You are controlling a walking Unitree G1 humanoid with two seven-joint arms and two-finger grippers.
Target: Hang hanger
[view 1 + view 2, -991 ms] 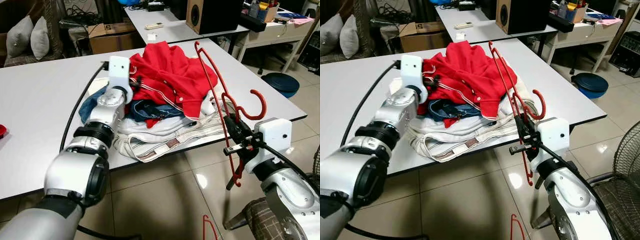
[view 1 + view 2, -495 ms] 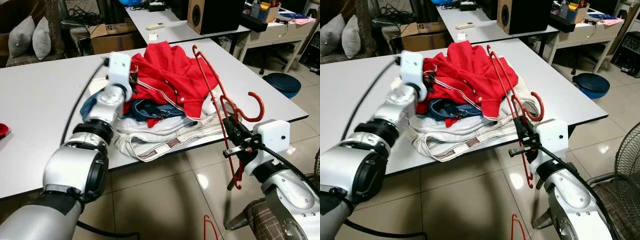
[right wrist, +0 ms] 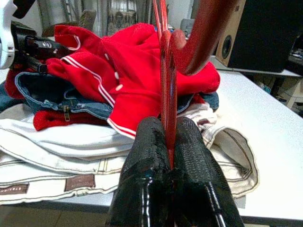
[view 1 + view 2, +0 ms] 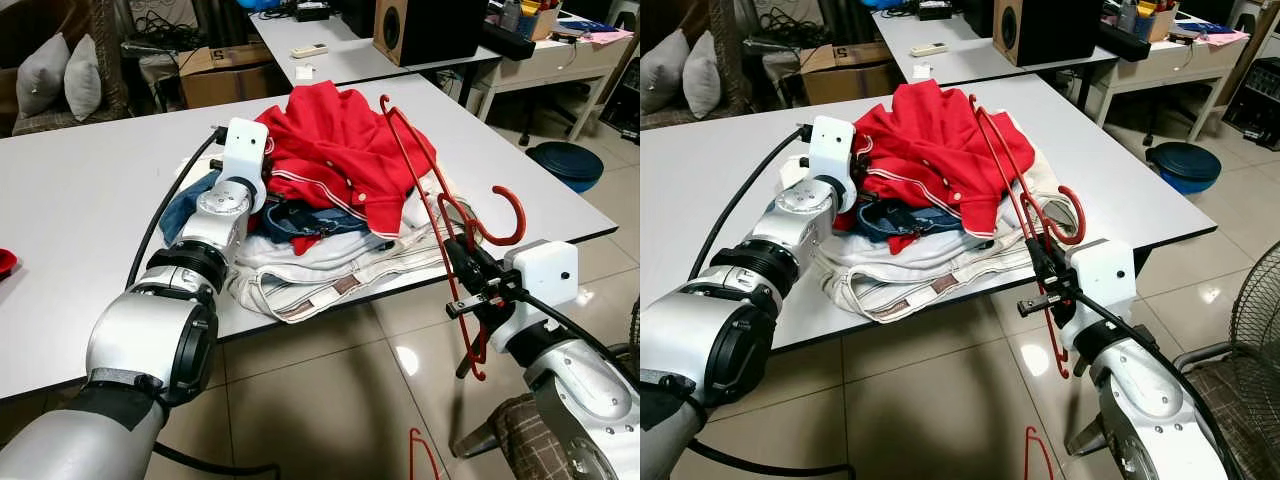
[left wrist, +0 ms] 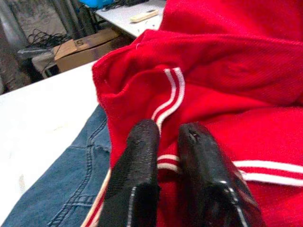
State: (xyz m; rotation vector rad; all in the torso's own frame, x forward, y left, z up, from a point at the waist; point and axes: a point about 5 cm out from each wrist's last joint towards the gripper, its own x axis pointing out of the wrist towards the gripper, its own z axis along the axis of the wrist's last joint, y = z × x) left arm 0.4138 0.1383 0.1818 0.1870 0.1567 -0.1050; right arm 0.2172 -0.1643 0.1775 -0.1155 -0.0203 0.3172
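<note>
Head views: since a second ago the left gripper (image 4: 268, 160) has shifted slightly at the collar of the red shirt (image 4: 340, 140) topping the clothes pile on the white table (image 4: 70, 220); the garment is not yet lifted. The right gripper (image 4: 462, 262) holds the red hanger (image 4: 440, 215) upright just beside the pile. Left wrist view: fingers (image 5: 137, 161) nearly closed, apparently on the collar trim. Right wrist view: fingers (image 3: 149, 142) clamped on the hanger shaft.

Left gripper (image 5: 166, 142) has its two black fingers nearly together, pinching the white-striped edge of the red shirt (image 5: 227, 75). Denim jeans (image 5: 71, 184) poke out from under that shirt, on the white table (image 5: 42, 123).
</note>
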